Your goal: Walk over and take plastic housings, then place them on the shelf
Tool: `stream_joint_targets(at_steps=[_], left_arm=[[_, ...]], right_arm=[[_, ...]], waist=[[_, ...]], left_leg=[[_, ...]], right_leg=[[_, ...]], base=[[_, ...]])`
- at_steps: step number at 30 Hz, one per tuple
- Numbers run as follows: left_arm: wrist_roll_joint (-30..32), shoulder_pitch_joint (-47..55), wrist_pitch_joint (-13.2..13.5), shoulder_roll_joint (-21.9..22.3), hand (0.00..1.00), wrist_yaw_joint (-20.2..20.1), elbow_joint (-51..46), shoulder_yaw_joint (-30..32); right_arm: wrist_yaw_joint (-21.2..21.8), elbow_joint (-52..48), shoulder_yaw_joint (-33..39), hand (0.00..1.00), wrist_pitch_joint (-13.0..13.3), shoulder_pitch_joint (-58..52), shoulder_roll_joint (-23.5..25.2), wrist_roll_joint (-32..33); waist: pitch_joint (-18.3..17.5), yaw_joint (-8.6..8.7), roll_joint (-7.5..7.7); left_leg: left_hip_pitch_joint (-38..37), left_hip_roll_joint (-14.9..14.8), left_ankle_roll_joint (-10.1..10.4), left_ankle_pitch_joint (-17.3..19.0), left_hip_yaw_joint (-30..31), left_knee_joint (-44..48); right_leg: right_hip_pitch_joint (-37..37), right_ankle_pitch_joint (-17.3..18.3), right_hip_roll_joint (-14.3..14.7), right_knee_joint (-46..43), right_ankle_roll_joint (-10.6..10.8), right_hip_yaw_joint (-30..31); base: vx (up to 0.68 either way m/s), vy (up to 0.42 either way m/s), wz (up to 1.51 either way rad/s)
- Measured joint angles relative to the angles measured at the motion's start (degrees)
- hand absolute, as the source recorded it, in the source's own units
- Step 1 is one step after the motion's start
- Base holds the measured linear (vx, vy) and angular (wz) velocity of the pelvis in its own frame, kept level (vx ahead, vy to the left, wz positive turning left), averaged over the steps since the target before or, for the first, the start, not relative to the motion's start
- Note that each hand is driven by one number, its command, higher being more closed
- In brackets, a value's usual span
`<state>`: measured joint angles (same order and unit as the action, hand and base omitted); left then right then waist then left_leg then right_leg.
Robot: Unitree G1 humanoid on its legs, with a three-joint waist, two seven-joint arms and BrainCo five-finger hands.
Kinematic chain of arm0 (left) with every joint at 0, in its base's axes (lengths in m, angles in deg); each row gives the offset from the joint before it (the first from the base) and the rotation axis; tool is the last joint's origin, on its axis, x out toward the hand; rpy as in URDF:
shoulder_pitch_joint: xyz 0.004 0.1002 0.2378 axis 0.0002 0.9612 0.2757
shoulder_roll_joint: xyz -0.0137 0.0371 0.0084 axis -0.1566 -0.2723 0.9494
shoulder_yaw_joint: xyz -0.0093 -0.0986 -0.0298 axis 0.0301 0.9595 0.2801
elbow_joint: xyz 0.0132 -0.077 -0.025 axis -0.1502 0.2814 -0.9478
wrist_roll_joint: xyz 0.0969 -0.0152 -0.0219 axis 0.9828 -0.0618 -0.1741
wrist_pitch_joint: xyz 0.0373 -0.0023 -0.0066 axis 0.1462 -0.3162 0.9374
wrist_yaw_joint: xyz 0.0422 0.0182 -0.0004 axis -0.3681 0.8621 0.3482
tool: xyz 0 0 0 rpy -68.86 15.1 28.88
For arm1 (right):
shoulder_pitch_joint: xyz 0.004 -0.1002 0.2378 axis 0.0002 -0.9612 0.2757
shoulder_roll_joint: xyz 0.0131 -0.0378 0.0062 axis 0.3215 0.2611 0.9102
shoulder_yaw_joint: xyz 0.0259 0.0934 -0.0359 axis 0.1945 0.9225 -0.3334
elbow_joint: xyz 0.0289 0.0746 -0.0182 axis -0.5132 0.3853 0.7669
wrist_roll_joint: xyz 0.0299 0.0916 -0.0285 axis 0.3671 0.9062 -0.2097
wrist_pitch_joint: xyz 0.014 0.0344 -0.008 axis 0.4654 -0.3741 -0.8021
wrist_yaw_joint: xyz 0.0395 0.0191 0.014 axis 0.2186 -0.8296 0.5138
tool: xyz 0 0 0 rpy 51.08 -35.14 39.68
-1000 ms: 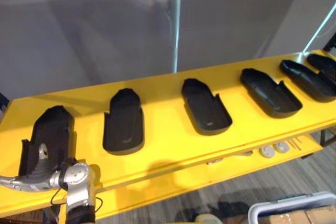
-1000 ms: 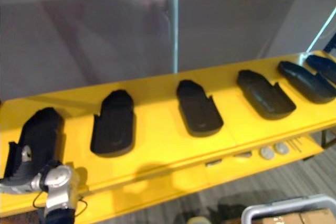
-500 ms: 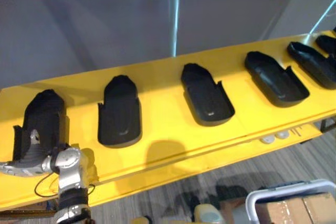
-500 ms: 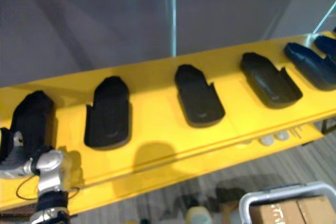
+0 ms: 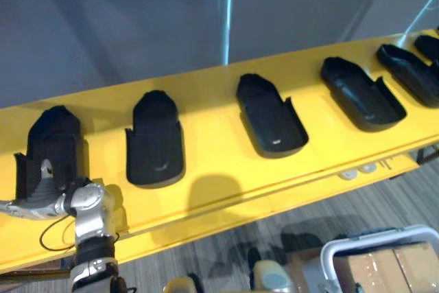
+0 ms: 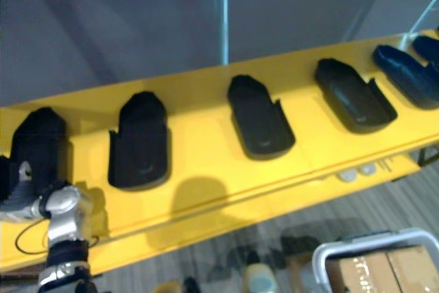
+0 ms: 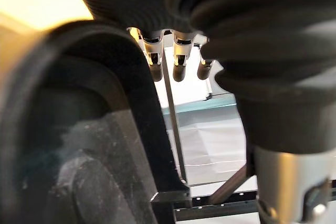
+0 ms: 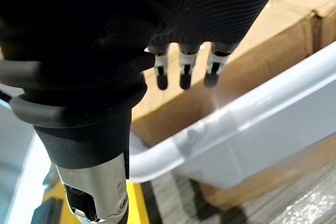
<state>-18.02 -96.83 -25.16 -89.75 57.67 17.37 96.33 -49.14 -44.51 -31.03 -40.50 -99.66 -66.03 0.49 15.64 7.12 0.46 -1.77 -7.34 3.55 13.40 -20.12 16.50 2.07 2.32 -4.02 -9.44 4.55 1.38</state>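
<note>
Several black plastic housings lie in a row, hollow side up, on the yellow shelf [image 5: 212, 169]: the leftmost [image 5: 53, 143], then [image 5: 154, 138], [image 5: 271, 114], [image 5: 360, 94] and more at the far right [image 5: 408, 73]. My left hand [image 5: 34, 202] rests at the near end of the leftmost housing [image 7: 79, 129], its fingers [image 7: 178, 61] straight along the housing's wall, open. My right hand [image 8: 105, 35] hangs low with relaxed fingers [image 8: 184, 69] over a white bin [image 8: 247, 124], holding nothing.
The white bin [image 5: 343, 246] with cardboard boxes [image 5: 384, 269] stands on the floor at the lower right. A thin upright pole [image 5: 225, 12] rises behind the shelf before a grey wall. Small white discs [image 5: 357, 169] lie on the shelf's lower ledge.
The whole picture has shifted, so the camera moved. My left hand stays at the near end of the leftmost housing; the housings keep their places on the shelf.
</note>
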Motion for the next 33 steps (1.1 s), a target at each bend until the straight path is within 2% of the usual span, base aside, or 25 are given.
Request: stream_joint_targets(at_steps=[3,8,10,12,14,18,20,21,24,29,30,33], left_arm=[[0.0,-0.1,0.8,0.0,0.0,0.4,0.0,0.0],[0.7,1.9,5.7,0.7,0.0,2.6,-4.0,1.9],[1.8,5.6,8.7,2.5,0.0,3.6,-10.0,3.2],[3.6,8.0,9.7,4.0,0.0,4.0,-13.0,3.4],[4.8,12.9,11.2,7.3,0.0,4.8,-18.4,3.4],[7.8,22.5,13.6,13.4,0.0,5.4,-28.4,1.9],[8.1,25.2,14.7,14.7,0.0,5.3,-31.8,1.9],[8.4,26.5,15.5,15.6,0.0,5.1,-33.4,1.8],[10.3,29.5,15.6,17.2,0.0,4.2,-36.3,1.5],[11.6,32.0,15.2,18.2,0.0,-2.3,-40.0,-1.0],[13.1,32.4,14.3,18.2,0.0,-3.9,-40.1,-1.9],[14.7,33.1,8.8,17.8,0.0,-9.6,-38.5,-4.5]], right_arm=[[0.1,-0.1,0.0,0.0,0.0,0.0,0.0,0.0],[0.4,-0.1,0.0,0.0,0.1,-0.1,0.2,-0.1],[0.5,-0.1,0.0,0.0,0.2,-0.3,0.5,-0.3],[0.8,-0.1,0.0,0.0,0.3,-0.5,0.7,-0.3],[1.6,-0.1,0.0,0.0,0.4,-0.6,0.8,-0.3],[2.3,0.0,0.2,0.0,0.6,-0.6,1.2,-0.3],[3.0,0.0,0.4,0.0,0.7,-0.6,1.6,-0.3],[3.2,0.2,0.6,0.0,0.7,-0.6,2.0,-0.3],[3.5,1.4,0.9,0.0,0.8,0.1,2.3,-0.2],[3.8,3.7,3.0,0.0,0.9,2.3,3.6,0.5],[3.8,3.8,3.1,0.0,1.0,2.5,3.8,1.4],[3.7,4.6,3.9,0.0,1.8,3.5,3.8,3.4]], waist=[[0.0,-0.03,-0.03],[0.0,-0.07,-0.02],[0.1,-0.1,-0.09],[0.1,-0.15,-0.09],[-0.1,-0.35,-0.14],[-2.1,-1.67,-0.75],[-3.3,-2.17,-0.76],[-3.7,-2.95,-0.96],[-5.8,-3.51,-1.11],[-7.4,-3.75,-1.19],[-7.5,-3.89,-0.9],[-8.0,-3.97,-1.1]], left_leg=[[0.0,0.0,0.0,0.0,0.1,0.0],[-0.1,0.0,0.0,0.0,0.7,0.0],[-0.3,0.0,0.0,0.0,1.3,0.0],[-0.8,0.1,0.0,0.0,1.8,-0.1],[-1.9,0.3,0.1,0.1,2.6,-0.5],[-2.3,0.8,0.0,-0.1,4.1,-1.4],[-2.7,1.1,0.0,-0.7,4.4,-2.5],[-3.7,1.3,0.1,-1.0,4.8,-3.3],[-5.5,2.0,0.0,-2.1,5.9,-6.0],[-6.1,2.8,0.1,-3.8,7.3,-8.6],[-6.5,2.8,0.1,-4.0,7.5,-9.1],[-6.6,3.2,0.1,-4.7,8.3,-10.3]], right_leg=[[0.0,0.0,0.0,0.0,0.0,-0.1],[-0.3,0.3,-0.1,-0.4,-0.2,-0.8],[-1.0,0.7,-0.2,-0.5,-0.1,-1.4],[-1.9,1.0,-0.3,-0.5,-0.1,-1.9],[-3.3,1.8,-0.8,-0.8,-0.1,-2.9],[-4.4,2.2,-1.0,-0.4,0.0,-4.5],[-4.8,2.2,-1.2,0.2,0.0,-4.8],[-6.0,2.2,-1.4,0.7,0.0,-5.5],[-8.1,2.2,-1.9,2.4,0.0,-6.7],[-8.9,2.0,-2.0,3.5,0.1,-7.9],[-9.3,1.8,-2.0,4.2,0.2,-8.2],[-10.2,1.2,-2.1,5.7,0.3,-9.2]], base=[[0.0,0.0,0.0],[0.01,0.0,0.05],[0.0,-0.004,0.12],[0.01,0.004,0.14],[0.02,0.017,0.17],[0.03,-0.009,0.19],[0.05,-0.023,0.18],[0.05,-0.016,0.19],[0.02,-0.01,0.26],[-0.01,-0.012,0.12],[-0.01,-0.004,0.08],[0.0,-0.003,0.13]])
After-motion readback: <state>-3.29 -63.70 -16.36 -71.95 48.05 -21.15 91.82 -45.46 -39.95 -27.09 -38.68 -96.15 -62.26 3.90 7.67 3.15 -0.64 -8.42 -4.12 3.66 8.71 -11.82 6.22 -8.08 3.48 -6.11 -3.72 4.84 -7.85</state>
